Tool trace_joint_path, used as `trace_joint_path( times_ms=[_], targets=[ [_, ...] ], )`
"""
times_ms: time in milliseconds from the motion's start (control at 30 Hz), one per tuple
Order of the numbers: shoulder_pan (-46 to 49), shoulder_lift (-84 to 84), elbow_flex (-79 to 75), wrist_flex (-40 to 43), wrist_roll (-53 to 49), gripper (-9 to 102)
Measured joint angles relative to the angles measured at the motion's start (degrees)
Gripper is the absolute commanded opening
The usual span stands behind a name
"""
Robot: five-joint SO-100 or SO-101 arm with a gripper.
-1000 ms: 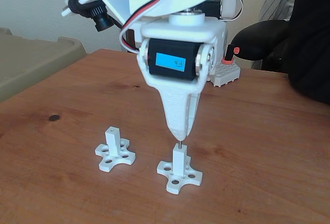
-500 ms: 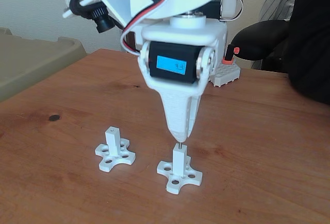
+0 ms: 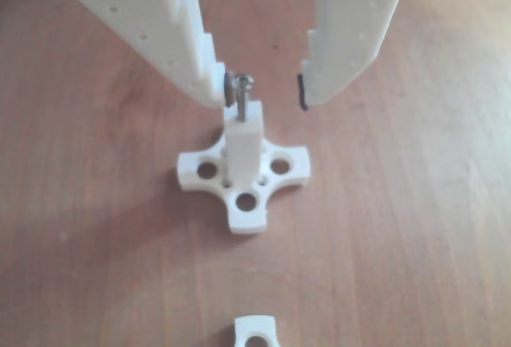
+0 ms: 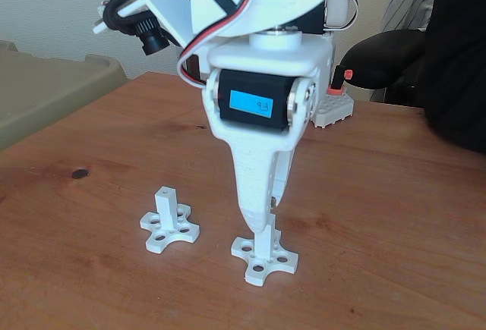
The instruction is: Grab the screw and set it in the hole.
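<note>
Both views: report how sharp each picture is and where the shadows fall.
Other view: soft focus, the screw head and gripper finger edges blurred; a faint shadow lies left of the post's cross base. Fixed view: sharper, daylight from the back, short shadows beside both white posts.

Other view: hole hidden by screw (image 3: 241, 96) shaft standing in post (image 3: 242, 143) top. Gripper (image 3: 262, 92) fingers cut off by upper edge. Second white base (image 3: 255, 330) cut off at bottom edge. Fixed view: gripper (image 4: 260, 220) tip covered post (image 4: 267, 243) top; screw and hole not discernible there. Contact between left finger and screw head too blurred to tell.
</note>
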Motion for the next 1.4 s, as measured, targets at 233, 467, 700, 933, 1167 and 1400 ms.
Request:
trace_joint_path(
  times_ms=[233,467,700,933,1167,1400],
  targets=[
    [0.0,0.0,0.0,1.7,0.0,22],
    [1.5,0.0,0.0,4.4,0.0,28],
    [3.1,1.0,0.0,6.2,-1.1,28],
    [7.1,7.9,0.0,7.0,-3.4,27],
    [8.7,18.5,5.6,6.9,-4.5,18],
    [10.0,32.6,15.6,4.2,-5.0,-2]
  ],
)
